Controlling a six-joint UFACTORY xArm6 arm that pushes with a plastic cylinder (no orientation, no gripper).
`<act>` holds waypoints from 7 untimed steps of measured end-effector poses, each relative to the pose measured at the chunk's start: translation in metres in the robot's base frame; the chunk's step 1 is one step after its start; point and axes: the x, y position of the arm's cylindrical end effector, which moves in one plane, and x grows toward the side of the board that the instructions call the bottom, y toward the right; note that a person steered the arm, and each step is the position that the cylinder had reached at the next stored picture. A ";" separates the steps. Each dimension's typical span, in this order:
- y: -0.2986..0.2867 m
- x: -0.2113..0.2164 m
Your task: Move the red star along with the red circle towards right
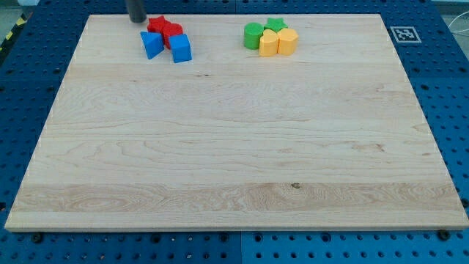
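Standing near the view's top left, my tip (137, 20) touches the wooden tabletop (234, 169) just to the left of the red star (157, 26). This rod has no hand at all, so it has nothing that opens and it holds nothing; it only rests beside the blocks.

The red star lies close to the top edge of the tabletop. The red circle (173, 33) sits just to its right, and the two look to be touching. Below them are two blue blocks. One blue block (152, 45) is below the star and seems like a wedge, but its exact shape I cannot tell. The other blue block (181, 49) looks like a cube and sits below the circle, touching it or almost.

Well apart from this group, toward the view's right and also near the top edge, there is a second cluster. A green round block (253, 35) is at its left, a green star (275, 26) is at its top, and two yellow blocks (269, 44) (288, 42) stand side by side at the front, pressed together. The shapes of the yellow ones I cannot make out clearly.

A black and white marker (402, 34) sits at the top right corner of the tabletop. The tabletop rests on a blue perforated base (22, 88).
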 end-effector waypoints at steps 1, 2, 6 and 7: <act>-0.012 0.032; 0.018 0.030; 0.074 0.036; 0.101 0.036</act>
